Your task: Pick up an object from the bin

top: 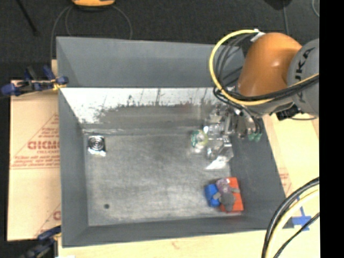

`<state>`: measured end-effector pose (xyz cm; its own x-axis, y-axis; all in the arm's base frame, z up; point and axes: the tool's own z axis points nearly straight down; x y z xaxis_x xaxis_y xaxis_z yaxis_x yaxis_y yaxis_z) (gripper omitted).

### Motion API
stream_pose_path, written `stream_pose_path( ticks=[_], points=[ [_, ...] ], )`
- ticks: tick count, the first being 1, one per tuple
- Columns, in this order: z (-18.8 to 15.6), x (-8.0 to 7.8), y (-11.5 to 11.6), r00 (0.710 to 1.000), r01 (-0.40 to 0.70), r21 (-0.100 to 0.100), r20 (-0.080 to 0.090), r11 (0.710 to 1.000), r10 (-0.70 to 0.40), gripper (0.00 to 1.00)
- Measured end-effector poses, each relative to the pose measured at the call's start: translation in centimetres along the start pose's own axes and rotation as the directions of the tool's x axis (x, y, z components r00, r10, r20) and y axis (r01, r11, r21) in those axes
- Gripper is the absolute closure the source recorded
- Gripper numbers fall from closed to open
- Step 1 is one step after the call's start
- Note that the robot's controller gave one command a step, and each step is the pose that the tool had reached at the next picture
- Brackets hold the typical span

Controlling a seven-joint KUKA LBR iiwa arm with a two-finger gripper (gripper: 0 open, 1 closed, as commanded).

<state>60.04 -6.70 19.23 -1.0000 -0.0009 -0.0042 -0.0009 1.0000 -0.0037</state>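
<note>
At the right of the frame, the arm with its orange domed wrist cover (266, 63) leans in over the grey metal bin (134, 176). The gripper (221, 136) points down at the right-centre of the bin floor. Open or closed, holding anything or not, I can't tell; it's all shiny metal down there. Just to its left sits a small clear-and-green crumpled thing (198, 139), and its long axis can't be made out. A flat white scrap (216, 164) lies just below the gripper. At lower right there's 1 little heap: a blue lump (213, 193), a grey piece (229, 199) and an orange block (236, 202), all touching. At far left, 1 round silver metal disc (97, 144) sits alone.
</note>
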Motion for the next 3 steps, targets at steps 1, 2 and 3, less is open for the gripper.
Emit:
stream_pose_path(
  ticks=[1, 2, 3],
  points=[
    [10.8, -4.3, -1.8, 0.986, -0.17, -0.004, 0.003, 0.986, 0.17, 0.0],
    [11.5, -5.0, -3.4, 0.943, -0.332, -0.016, -0.002, 0.943, 0.332, 0.0],
    [11.3, -5.0, -3.7, 0.942, -0.335, -0.013, 0.0, 0.942, 0.335, 1.0]
  ],
)
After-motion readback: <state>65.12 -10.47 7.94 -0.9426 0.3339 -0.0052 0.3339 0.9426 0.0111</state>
